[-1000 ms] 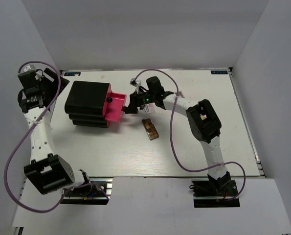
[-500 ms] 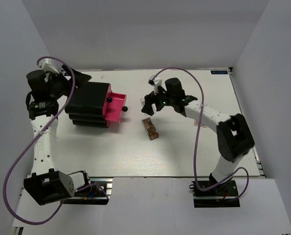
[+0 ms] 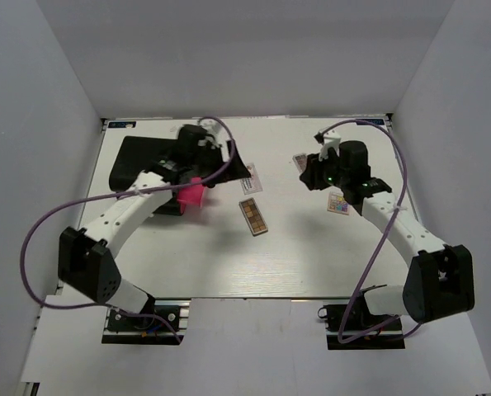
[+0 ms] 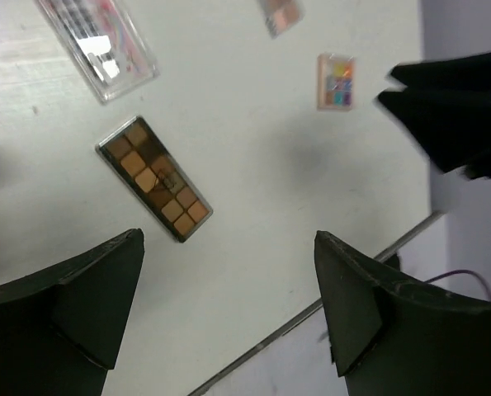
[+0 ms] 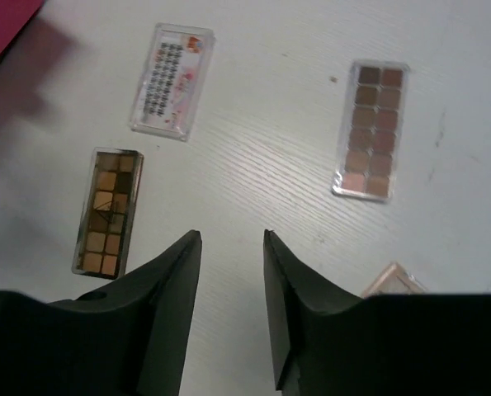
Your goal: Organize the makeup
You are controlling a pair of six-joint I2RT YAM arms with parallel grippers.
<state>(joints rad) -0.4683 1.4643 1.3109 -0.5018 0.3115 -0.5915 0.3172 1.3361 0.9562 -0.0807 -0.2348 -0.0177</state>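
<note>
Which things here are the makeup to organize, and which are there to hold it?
Makeup: gold-brown palette, rosy-brown palette, white-pink packet, small multicoloured palette.
To hold it: black case, pink drawer.

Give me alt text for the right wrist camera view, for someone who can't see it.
The right gripper hovers empty, jaws slightly apart, above a white table. On it lie a tan eyeshadow palette at left, a white-pink packet higher in frame, and a rosy-brown palette at right.
</note>
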